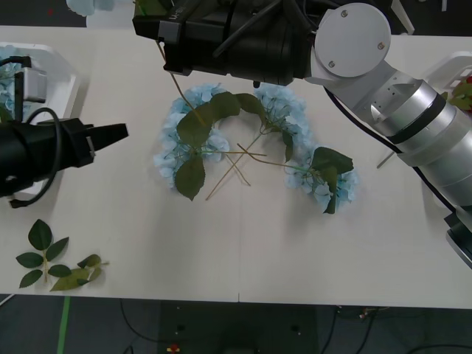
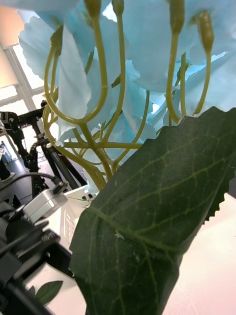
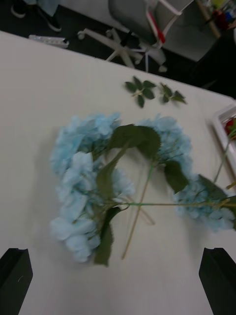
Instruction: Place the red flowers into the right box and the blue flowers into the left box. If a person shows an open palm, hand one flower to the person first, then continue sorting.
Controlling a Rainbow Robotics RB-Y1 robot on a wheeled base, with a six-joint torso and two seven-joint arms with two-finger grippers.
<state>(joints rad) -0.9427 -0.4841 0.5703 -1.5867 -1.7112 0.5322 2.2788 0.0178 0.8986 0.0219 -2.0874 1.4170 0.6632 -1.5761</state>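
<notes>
My right gripper (image 1: 156, 29) reaches across the far side of the table, shut on a blue flower held in the air. Its petals (image 2: 147, 44) and a big dark leaf (image 2: 157, 211) press close in the right wrist view, and its thin stem (image 1: 175, 77) hangs down. Several blue flowers (image 1: 184, 140) (image 3: 83, 197) lie tangled mid-table. The left box (image 1: 63, 70) at far left holds blue heads (image 1: 9, 74). The right box (image 1: 450, 70) (image 3: 223, 115) holds a red flower (image 1: 464, 82) (image 3: 230, 125). My left gripper (image 1: 122, 134) (image 3: 117, 268) hovers open left of the pile.
Loose green leaf sprigs (image 1: 55, 265) (image 3: 152, 91) lie near the table's front left corner. The right arm's silver links (image 1: 398, 103) cross above the table's right side. An office chair (image 3: 142, 19) stands on the floor beyond the table edge.
</notes>
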